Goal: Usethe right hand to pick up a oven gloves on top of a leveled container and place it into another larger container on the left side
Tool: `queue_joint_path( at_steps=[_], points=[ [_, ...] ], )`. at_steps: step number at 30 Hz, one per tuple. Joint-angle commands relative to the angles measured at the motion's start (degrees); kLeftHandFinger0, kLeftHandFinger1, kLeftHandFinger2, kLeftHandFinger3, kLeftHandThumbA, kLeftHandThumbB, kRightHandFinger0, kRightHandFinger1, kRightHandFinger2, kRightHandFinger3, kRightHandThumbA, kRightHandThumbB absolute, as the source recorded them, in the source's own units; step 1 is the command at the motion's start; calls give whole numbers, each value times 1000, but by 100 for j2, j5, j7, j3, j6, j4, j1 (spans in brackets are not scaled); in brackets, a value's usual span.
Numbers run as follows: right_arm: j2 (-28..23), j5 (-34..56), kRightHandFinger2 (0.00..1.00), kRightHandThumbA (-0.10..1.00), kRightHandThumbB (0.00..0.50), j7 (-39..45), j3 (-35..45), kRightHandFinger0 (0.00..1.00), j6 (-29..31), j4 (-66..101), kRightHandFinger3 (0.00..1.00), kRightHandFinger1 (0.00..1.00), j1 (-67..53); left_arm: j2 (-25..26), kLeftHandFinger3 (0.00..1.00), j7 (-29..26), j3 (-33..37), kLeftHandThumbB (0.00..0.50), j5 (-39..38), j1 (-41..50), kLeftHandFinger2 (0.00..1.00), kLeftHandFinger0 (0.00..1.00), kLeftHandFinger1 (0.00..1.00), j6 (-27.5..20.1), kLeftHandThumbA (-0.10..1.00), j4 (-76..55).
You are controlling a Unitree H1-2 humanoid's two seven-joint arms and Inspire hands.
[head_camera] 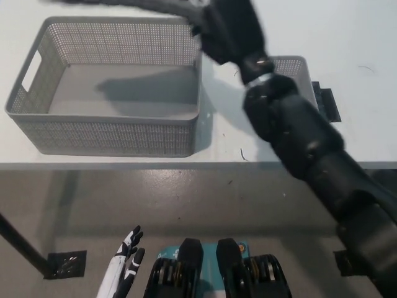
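Observation:
My black right hand [226,31] is up over the far right corner of the large grey mesh container [111,133] on the table's left. A dark blurred strip, the oven glove [124,5], trails from that hand to the left above the container's far wall; the hand looks shut on it. A shadow lies on the container's bare floor. My right arm covers most of the small grey mesh container [296,64]; only its far right corner shows. The white left hand [126,264] rests low at the bottom left, below the table, fingers apart, holding nothing.
A black flat piece [327,102] sticks out from under the small container at its right. The white table's front edge [155,162] runs across the middle. Below it are the grey floor, a black table leg [18,245] and a foot plate [67,266].

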State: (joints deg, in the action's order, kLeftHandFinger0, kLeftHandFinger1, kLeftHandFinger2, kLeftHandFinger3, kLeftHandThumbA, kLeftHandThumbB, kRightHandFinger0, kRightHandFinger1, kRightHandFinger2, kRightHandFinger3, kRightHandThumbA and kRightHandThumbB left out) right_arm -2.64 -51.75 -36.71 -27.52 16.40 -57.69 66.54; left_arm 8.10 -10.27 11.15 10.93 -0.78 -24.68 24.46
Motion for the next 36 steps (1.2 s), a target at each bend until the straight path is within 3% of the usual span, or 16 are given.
queue_joint_path(
  at_steps=[1, 3, 5, 7, 9, 10, 11, 12, 13, 14, 15, 19, 21, 23, 31, 36],
  points=[
    [283, -8, 536, -100, 235, 26, -200, 0, -96, -549, 213, 120, 849, 72, 1000, -176, 46, 92, 80, -23, 1000, 1000, 1000, -225, 1000, -108],
    [347, -42, 595, -100, 219, -97, -305, 0, -192, -782, 220, 150, 904, 86, 1000, -123, 43, 98, 111, -1, 1000, 1000, 1000, -225, 1000, -126],
    [438, 68, 659, -100, 193, -61, -328, 0, -170, -1053, 455, 209, 968, 104, 1000, -96, 58, 93, 105, -6, 1000, 1000, 1000, -225, 1000, -137],
    [473, 126, 689, -100, 178, 127, -329, 0, -293, -1143, 616, 249, 993, 124, 1000, -90, 64, 93, 115, -11, 1000, 1000, 1000, -225, 1000, -141],
    [507, 158, 721, -100, 220, 335, -324, 11, -484, -1205, 695, 322, 1011, 147, 1000, -78, 70, 92, 111, -25, 1000, 1000, 1000, -225, 1000, -145],
    [495, 229, 663, 19, 239, 625, -282, 40, -547, -1101, 695, 321, 985, 153, 1000, -71, 76, 93, 117, -29, 1000, 1000, 1000, -225, 1000, -140],
    [475, 271, 843, 264, 263, 870, -273, 224, -578, -1014, 873, 537, 974, 157, 1000, -80, 85, 93, 125, -31, 1000, 1000, 1000, -225, 1000, -137],
    [440, 392, 1000, 519, 420, 1401, -225, 519, -670, -810, 1000, 886, 949, 162, 1000, -87, 96, 93, 127, -32, 1000, 1000, 1000, -225, 1000, -136],
    [419, 520, 1000, 559, 389, 1795, -158, 633, -750, -624, 1000, 1000, 914, 162, 1000, -88, 102, 93, 126, -30, 1000, 1000, 1000, -225, 1000, -141],
    [415, 522, 1000, 569, 395, 1815, -158, 683, -762, -602, 1000, 1000, 907, 163, 1000, -89, 104, 93, 126, -30, 1000, 1000, 1000, -225, 1000, -140],
    [349, 807, 1000, 592, 453, 2422, -39, 1000, -667, -337, 1000, 1000, 874, 163, 1000, -83, 109, 95, 137, -34, 1000, 1000, 1000, -225, 1000, -132],
    [226, 1429, 1000, 796, 498, 3427, 282, 1000, -641, 239, 1000, 1000, 869, 175, 1000, -105, 133, 98, 165, -50, 998, 1000, 1000, -225, 1000, -102],
    [179, 1652, 1000, 879, 480, 3818, 389, 1000, -722, 495, 1000, 1000, 873, 178, 1000, -89, 134, 96, 154, -54, 999, 1000, 1000, -225, 1000, -93],
    [96, 1864, 1000, 1000, 498, 4131, 486, 1000, -706, 770, 1000, 1000, 905, 192, 1000, -75, 155, 85, 140, -58, 995, 1000, 1000, -225, 1000, -109],
    [69, 2797, 1000, 1000, 458, 3843, 1272, 1000, 23, 1444, 1000, 1000, 1216, 190, 1000, -111, 175, 64, 153, -52, 978, 1000, 1000, -225, 1000, -119],
    [-129, 3054, 1000, 1000, 365, 3587, 1729, 1000, 78, 2391, 1000, 1000, 1408, 155, 1000, -115, 201, 63, 169, -42, 971, 1000, 1000, -225, 971, -94]
  ],
)
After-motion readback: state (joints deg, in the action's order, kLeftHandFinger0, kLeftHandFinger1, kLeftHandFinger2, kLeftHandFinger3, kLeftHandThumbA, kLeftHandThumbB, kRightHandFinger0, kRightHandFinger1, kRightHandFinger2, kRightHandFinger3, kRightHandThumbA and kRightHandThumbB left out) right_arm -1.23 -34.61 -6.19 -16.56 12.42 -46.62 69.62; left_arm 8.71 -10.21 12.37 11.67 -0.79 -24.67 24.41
